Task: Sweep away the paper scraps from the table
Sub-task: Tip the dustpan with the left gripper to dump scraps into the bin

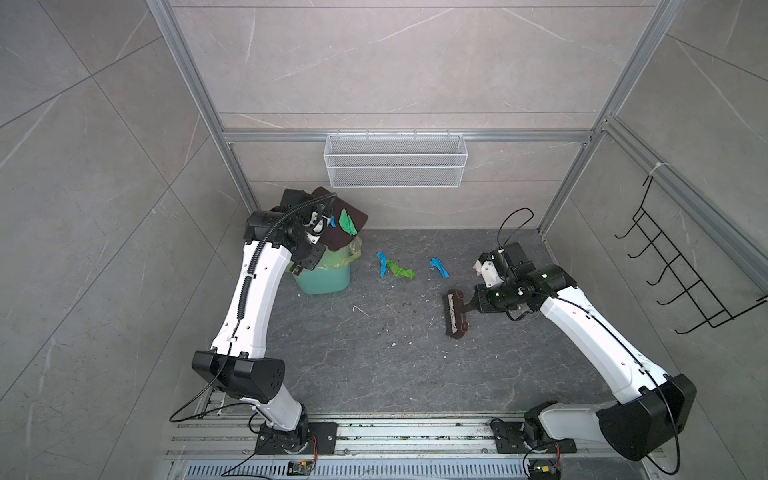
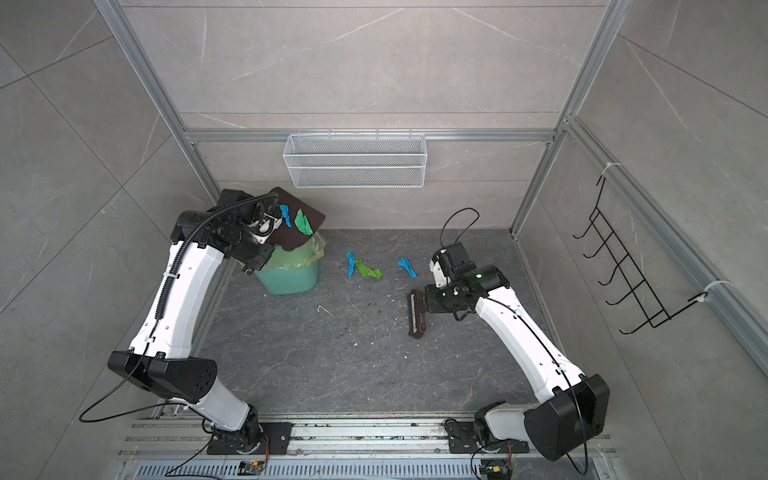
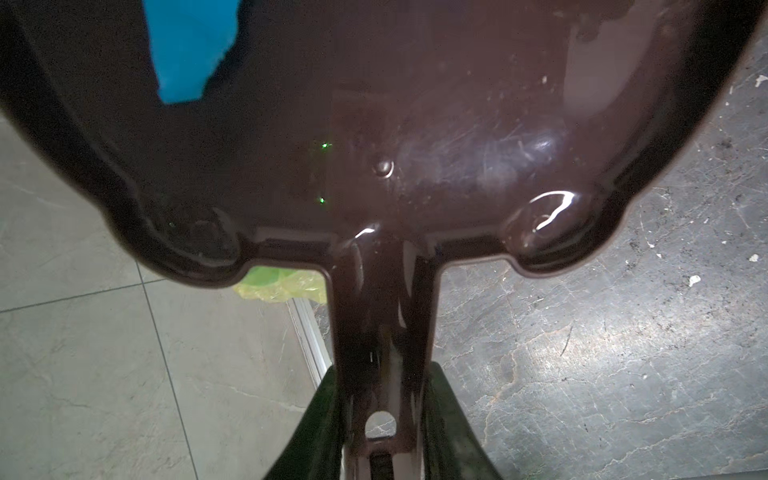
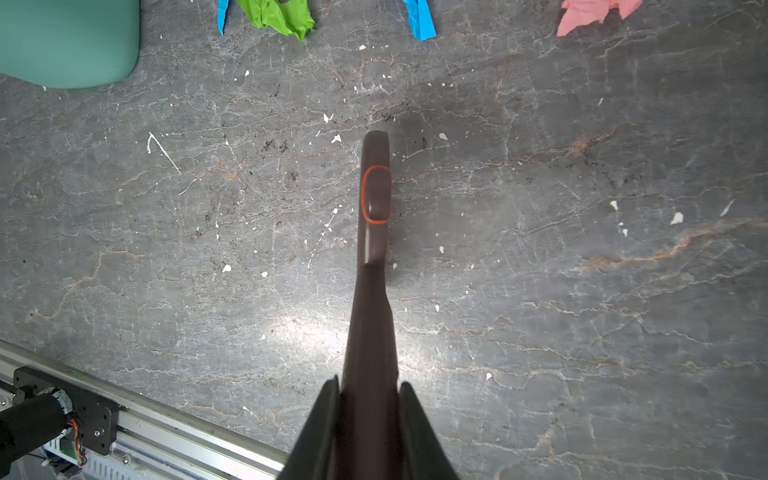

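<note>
Currently the left end effector (image 3: 380,419) is clamped on the handle of a brown dustpan (image 1: 337,239), which is tilted over the green bin (image 1: 326,280). One blue and one green piece sit on the pan. The right end effector (image 4: 370,399) grips the brush (image 1: 456,314) by its handle. More paper scraps (image 1: 401,270), blue and green, lie on the worktop (image 1: 374,365) between bin and brush.
</note>
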Controlling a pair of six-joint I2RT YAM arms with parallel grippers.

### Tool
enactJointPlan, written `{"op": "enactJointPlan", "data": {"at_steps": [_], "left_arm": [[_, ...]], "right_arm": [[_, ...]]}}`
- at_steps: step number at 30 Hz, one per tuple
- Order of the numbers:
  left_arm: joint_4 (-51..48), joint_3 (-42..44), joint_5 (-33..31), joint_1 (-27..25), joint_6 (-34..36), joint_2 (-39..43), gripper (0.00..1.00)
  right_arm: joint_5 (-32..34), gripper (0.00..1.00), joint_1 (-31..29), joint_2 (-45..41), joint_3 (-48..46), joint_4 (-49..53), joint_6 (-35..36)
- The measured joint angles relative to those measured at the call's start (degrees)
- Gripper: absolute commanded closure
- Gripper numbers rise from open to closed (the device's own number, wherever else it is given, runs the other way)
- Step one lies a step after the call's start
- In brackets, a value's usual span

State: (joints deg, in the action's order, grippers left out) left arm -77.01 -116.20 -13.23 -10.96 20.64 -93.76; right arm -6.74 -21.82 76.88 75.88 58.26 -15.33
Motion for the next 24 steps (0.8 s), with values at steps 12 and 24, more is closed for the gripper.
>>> {"op": "enactJointPlan", "data": {"at_steps": [12,24], "left_arm": [[0.2,-0.9,-2.2,7.3,0.9,-2.2,1.0],[1.7,-3.6,-11.8,7.5,7.7,-4.1,1.0]], "right_arm": [[-1.2,1.0,0.0,0.0,-0.6,-0.8,0.2],[-2.2,1.0,0.0,-0.2,-1.9,-1.7,0.2]]}}
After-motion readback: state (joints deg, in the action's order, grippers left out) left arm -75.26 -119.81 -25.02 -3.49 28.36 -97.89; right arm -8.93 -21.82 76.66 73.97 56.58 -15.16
